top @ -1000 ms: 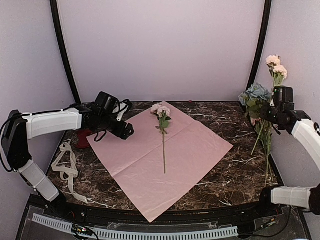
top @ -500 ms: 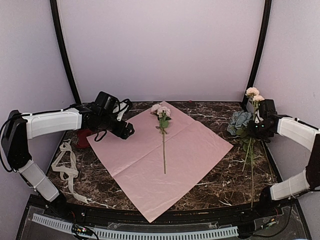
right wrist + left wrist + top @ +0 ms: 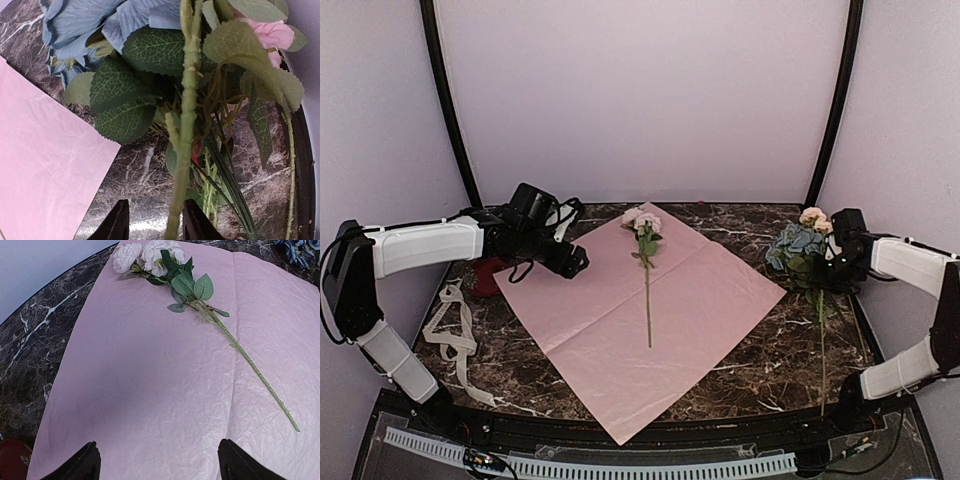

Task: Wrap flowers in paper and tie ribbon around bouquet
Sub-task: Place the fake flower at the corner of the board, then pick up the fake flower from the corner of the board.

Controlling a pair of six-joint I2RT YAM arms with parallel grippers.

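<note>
— Where does the paper (image 3: 650, 340) lie?
— In the middle of the table (image 3: 760, 352), with its corners pointing to twelve, three, six and nine o'clock.
— And on it?
— A lone stem (image 3: 647, 300), laid along the twelve-to-six line, its head end near the twelve o'clock corner.
— The other flowers?
— The bunch (image 3: 798, 248) is at three o'clock, just past the paper's corner there, with one long stem trailing towards five.
— And the left side?
— The ribbon (image 3: 448, 330) lies on the table at eight o'clock, apart from the paper. The cup (image 3: 485, 280) stands behind it at nine, just beside the paper's corner.
</note>
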